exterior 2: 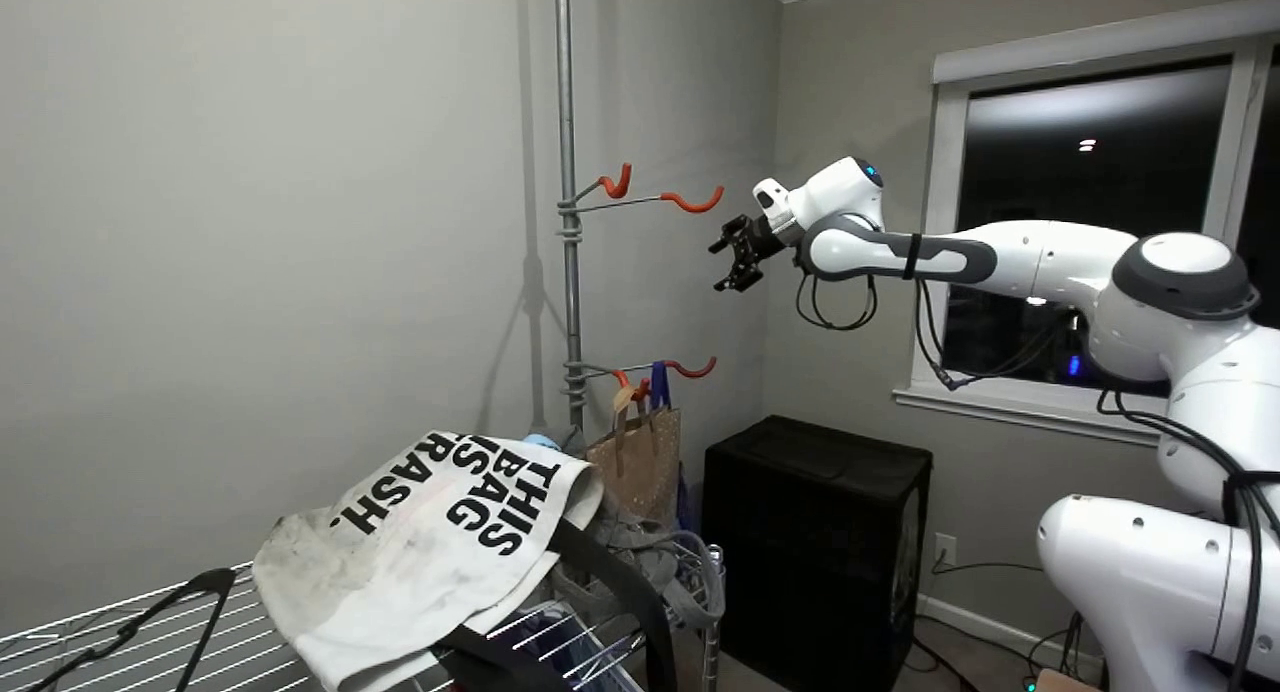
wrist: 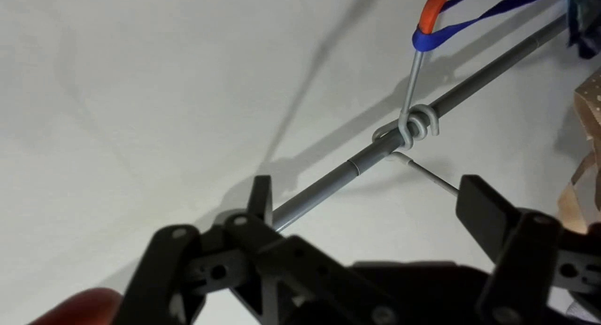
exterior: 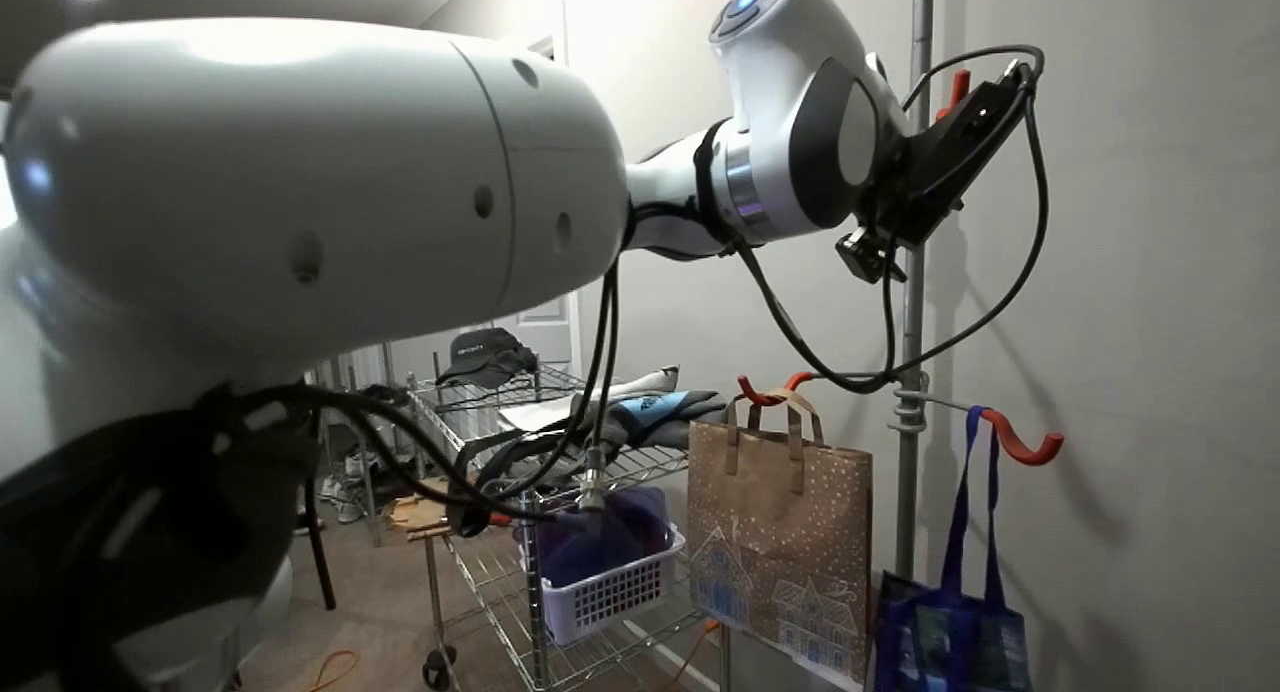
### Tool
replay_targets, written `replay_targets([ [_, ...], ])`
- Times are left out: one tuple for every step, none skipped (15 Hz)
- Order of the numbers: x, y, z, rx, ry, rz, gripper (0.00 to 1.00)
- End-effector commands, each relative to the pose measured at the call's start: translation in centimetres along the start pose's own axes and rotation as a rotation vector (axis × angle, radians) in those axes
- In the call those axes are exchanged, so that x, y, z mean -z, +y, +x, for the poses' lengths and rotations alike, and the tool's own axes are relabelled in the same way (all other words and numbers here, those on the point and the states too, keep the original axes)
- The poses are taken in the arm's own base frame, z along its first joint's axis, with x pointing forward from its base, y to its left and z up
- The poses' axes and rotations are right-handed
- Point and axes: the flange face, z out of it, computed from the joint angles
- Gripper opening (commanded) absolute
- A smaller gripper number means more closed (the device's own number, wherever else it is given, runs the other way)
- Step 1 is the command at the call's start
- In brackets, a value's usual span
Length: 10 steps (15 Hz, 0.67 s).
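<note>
With black two-fingered gripper [exterior 2: 724,268] spread wide apart, hovers near the curved orange-red upper hook [exterior 2: 694,207] on the upright grey metal pole [exterior 2: 567,122], higher than the brown white-dotted paper bag [exterior: 780,532] and the blue fabric-handled bag [exterior: 955,637] hanging from the lower orange-red hooks [exterior: 1028,455] on that same pole.

Pincer [exterior: 958,157]: yours, high by the grey pole [exterior: 910,492], partly hiding a red prong [exterior: 960,88].
Paper bag [exterior: 780,542]: hanging from a red hook [exterior: 755,393].
Blue bag [exterior: 955,632]: looped over another red hook [exterior: 1010,444].
White basket [exterior: 565,617]: on your wire rack [exterior: 535,612].
</note>
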Motion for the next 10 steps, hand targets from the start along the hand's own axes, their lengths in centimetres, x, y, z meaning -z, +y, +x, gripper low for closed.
replay_targets([
  [2.8,-2.3,2.0,-0.007,-0.055,-0.001,1.0],
  [3.6,-2.7,2.4,-0.01,-0.061,0.001,1.0],
  [4.3,-3.1,2.9,-0.021,-0.072,0.003,1.0],
  [5.2,-3.3,3.4,-0.033,-0.083,0.008,1.0],
  [6.1,-3.6,3.9,-0.049,-0.089,0.01,1.0],
  [6.9,-3.8,4.6,-0.059,-0.09,0.013,1.0],
  [7.7,-4.0,5.2,-0.065,-0.09,0.011,1.0],
  [8.4,-4.2,5.9,-0.065,-0.093,0.01,1.0],
  [8.9,-4.4,6.4,-0.064,-0.102,0.003,1.0],
  [9.4,-4.7,6.9,-0.063,-0.113,0.003,1.0],
])
